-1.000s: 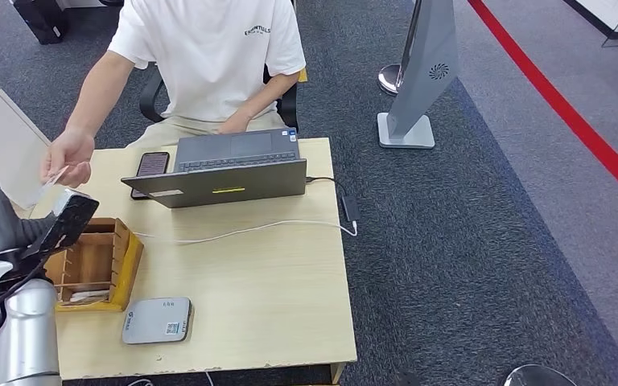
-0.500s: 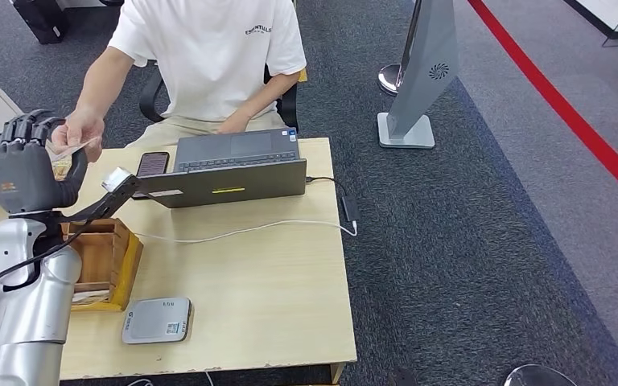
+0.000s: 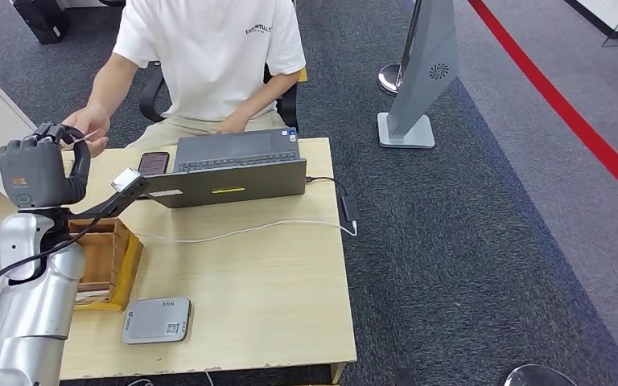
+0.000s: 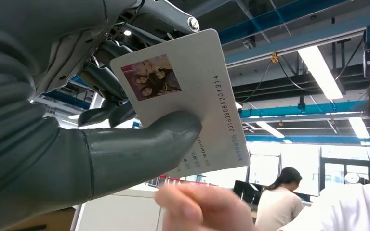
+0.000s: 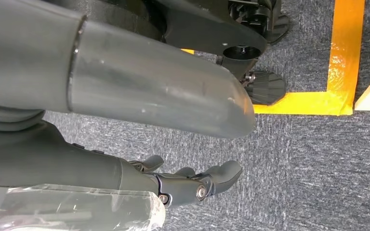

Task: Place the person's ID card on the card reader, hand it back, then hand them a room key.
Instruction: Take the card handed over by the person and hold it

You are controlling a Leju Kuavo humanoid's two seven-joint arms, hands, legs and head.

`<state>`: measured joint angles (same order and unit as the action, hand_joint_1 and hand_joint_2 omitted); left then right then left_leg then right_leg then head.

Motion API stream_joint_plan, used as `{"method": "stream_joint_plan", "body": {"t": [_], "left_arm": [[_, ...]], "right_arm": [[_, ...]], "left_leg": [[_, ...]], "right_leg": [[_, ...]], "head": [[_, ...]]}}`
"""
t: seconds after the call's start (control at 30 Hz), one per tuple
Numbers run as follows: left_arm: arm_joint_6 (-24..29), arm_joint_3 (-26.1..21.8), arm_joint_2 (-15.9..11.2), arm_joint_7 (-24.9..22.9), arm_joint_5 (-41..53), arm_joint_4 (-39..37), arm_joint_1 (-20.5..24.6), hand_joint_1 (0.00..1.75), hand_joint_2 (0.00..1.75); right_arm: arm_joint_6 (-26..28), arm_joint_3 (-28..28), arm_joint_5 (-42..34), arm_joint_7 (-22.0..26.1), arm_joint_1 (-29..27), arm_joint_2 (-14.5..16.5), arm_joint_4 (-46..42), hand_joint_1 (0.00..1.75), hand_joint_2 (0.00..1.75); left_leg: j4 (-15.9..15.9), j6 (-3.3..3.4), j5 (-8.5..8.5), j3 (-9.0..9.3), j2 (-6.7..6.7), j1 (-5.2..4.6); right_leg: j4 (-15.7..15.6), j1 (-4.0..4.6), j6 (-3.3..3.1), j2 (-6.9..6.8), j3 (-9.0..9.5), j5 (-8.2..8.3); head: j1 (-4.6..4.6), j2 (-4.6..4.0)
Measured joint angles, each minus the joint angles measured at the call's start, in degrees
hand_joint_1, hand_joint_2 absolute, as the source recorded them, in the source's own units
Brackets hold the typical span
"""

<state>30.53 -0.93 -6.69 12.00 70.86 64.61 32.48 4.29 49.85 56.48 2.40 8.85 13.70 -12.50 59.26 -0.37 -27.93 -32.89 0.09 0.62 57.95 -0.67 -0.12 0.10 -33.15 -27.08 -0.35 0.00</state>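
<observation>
Up at the far left corner of the worktop (image 3: 257, 273), the head view shows the left hand (image 3: 42, 170) raised and meeting the person's hand (image 3: 88, 129), with a pale sliver of the ID card (image 3: 83, 138) between them. The fingers are curled in toward that sliver. The card reader (image 3: 158, 319), a flat grey pad, lies on the near part of the worktop, below and to the right of the raised hand, just beside the wooden box (image 3: 100, 261). So the coming carry, as I judge it, runs down and toward the robot, past the box. The left arm is plainly the nearer one for that. A laptop (image 3: 229, 170) and a phone (image 3: 152, 164) sit in front of the person.

From the left wrist camera, the ID card (image 4: 192, 101) is clamped between the thick thumb (image 4: 144, 149) on its printed face and the darker fingers (image 4: 107, 82) behind it. The photo end sits deep in the hand (image 4: 53, 120); the long axis runs out from the fingers toward the person's fingertips (image 4: 202, 209), which blur at the card's free end. Whether they are touching it I cannot tell. The release by the person looks like the point on which the next move turns.

By the right wrist camera, the right hand (image 5: 173, 185) hangs over grey carpet, fingers loosely apart and holding nothing, well away from the card.
</observation>
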Motion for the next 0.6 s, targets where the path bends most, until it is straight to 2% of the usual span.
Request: {"method": "stream_joint_plan", "body": {"t": [0.37,0.47,0.6], "left_arm": [[0.54,0.83,0.59,0.33,-1.42,0.33,-0.60,1.75,1.75],[2.01,1.88,1.15,1.35,-2.53,3.75,-3.30,1.75,1.75],[3.81,4.57,2.04,2.21,-3.12,13.86,-10.71,1.75,1.75]], "right_arm": [[0.29,-0.23,-0.71,0.00,0.00,0.00,0.00,0.00,0.00],[0.72,-0.22,-1.42,0.10,-0.09,0.00,0.00,0.00,0.00],[1.43,-0.16,-2.84,0.98,-0.46,0.00,-0.02,0.00,0.00]], "left_leg": [[0.00,0.00,0.00,-0.01,0.00,0.00],[0.00,0.00,-0.01,-0.01,0.04,-0.01],[0.00,-0.01,-0.04,-0.04,0.06,-0.01]], "right_leg": [[0.00,0.00,0.00,0.00,0.00,0.00],[0.00,0.00,0.00,0.05,0.00,0.00],[-0.02,-0.01,0.01,0.09,-0.03,-0.02]], "head": [[0.00,0.00],[0.00,0.00],[0.01,0.00]]}}
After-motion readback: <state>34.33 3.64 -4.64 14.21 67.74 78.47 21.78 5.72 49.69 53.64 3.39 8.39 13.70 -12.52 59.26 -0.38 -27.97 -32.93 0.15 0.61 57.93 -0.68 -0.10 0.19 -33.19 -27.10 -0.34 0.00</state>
